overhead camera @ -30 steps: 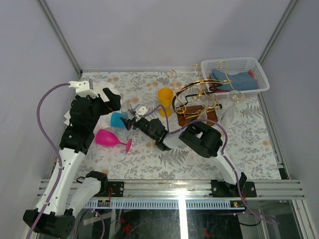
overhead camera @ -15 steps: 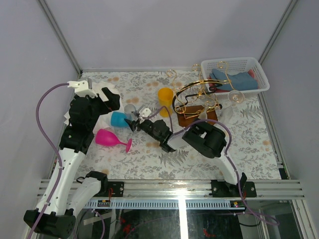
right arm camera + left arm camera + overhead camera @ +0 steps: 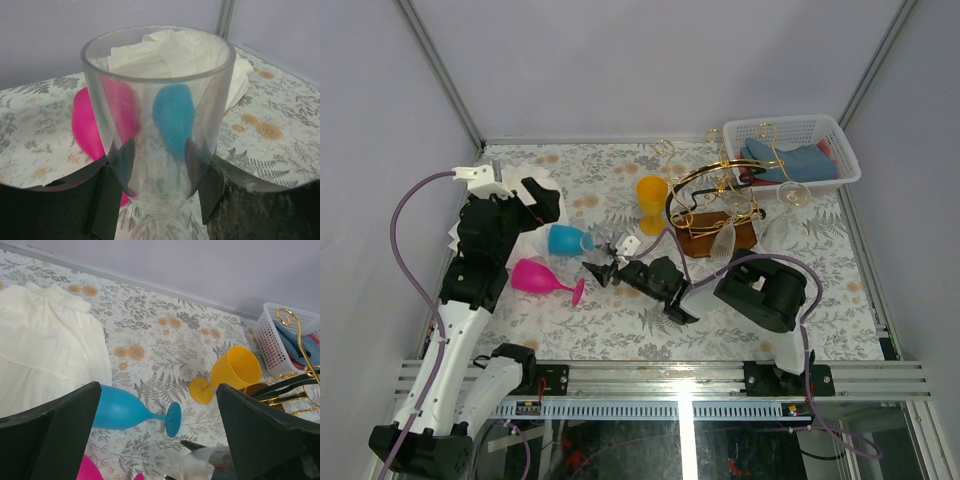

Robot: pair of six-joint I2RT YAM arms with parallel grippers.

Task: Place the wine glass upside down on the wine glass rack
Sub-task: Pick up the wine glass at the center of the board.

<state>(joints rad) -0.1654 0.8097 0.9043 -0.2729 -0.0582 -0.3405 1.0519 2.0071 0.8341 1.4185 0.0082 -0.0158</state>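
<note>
My right gripper [image 3: 605,265] is shut on a clear wine glass [image 3: 593,248] and holds it just above the table, left of centre. In the right wrist view the fingers [image 3: 122,161] clamp the lower bowl of the glass [image 3: 157,100], whose rim points up. The wine glass rack [image 3: 712,190], gold wire arms and a black arch on a brown base, stands at the back right, with a clear glass [image 3: 723,240] hanging upside down on it. My left gripper [image 3: 542,203] is open and empty above a blue glass [image 3: 122,410].
A blue glass [image 3: 563,240] and a pink glass [image 3: 538,277] lie on their sides at the left. A yellow glass [image 3: 652,200] stands next to the rack. A white cloth [image 3: 45,355] lies at the far left. A white basket [image 3: 790,150] with blue cloths sits at the back right.
My right gripper has drawn back toward the near edge and to the right, carrying the clear glass away from the blue glass. The left arm has barely moved.
</note>
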